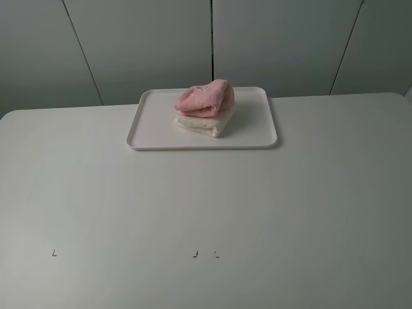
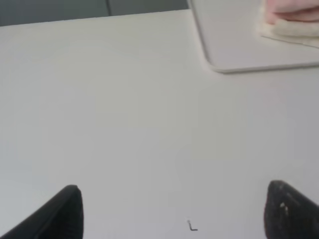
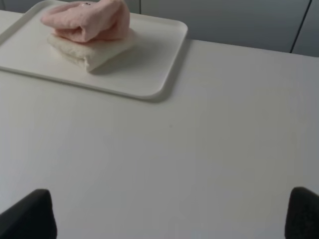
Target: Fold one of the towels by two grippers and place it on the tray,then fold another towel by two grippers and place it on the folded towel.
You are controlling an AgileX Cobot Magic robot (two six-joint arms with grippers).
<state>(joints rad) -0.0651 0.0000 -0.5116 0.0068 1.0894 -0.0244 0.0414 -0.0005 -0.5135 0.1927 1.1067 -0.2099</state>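
Note:
A folded pink towel (image 1: pixel 206 98) lies on top of a folded cream towel (image 1: pixel 207 122) on the white tray (image 1: pixel 154 125) at the back middle of the table. Both show in the right wrist view: pink towel (image 3: pixel 89 20), cream towel (image 3: pixel 92 51), tray (image 3: pixel 149 69). The left wrist view shows the tray's corner (image 2: pixel 234 45) and the towels' edge (image 2: pixel 291 22). My left gripper (image 2: pixel 174 211) is open and empty, well short of the tray. My right gripper (image 3: pixel 172 216) is open and empty, also away from the tray. Neither arm shows in the high view.
The white table (image 1: pixel 206 212) carries small black marks near its front edge (image 1: pixel 54 252) (image 1: pixel 195 253). Grey wall panels (image 1: pixel 212 45) stand behind the table.

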